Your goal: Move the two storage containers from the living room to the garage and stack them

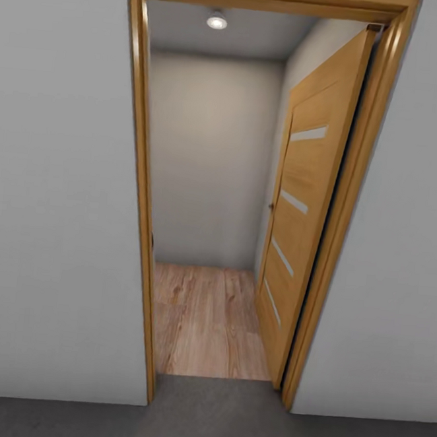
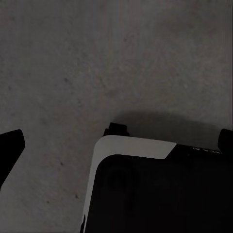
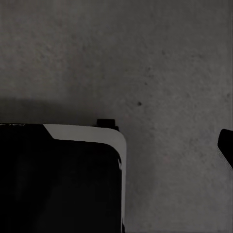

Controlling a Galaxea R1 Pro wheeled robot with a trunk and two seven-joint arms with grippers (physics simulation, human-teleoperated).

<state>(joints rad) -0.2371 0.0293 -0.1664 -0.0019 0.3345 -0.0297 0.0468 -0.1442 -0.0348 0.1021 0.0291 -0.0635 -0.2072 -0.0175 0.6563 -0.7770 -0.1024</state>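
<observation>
There is one doorway (image 1: 247,194) in the head view, with a wooden frame (image 1: 136,191) around it. One wooden door (image 1: 308,213) stands open on the right side of the doorway. The door has four pale stripes. One round light (image 1: 217,21) glows in the ceiling past the doorway. White walls (image 1: 54,197) stand on both sides of the frame.

There are two kinds of floor. The dark grey floor (image 1: 201,419) lies on this side of the doorway. The light wood floor (image 1: 209,320) lies on the far side.

Each wrist view looks down at the grey floor and at a part of the robot's base (image 2: 160,189), black with a white edge. A dark finger (image 2: 9,148) sticks in at the edge of the left wrist view, and another dark finger (image 3: 226,145) in the right wrist view. For both pincers I cannot tell if they are apart or together.
</observation>
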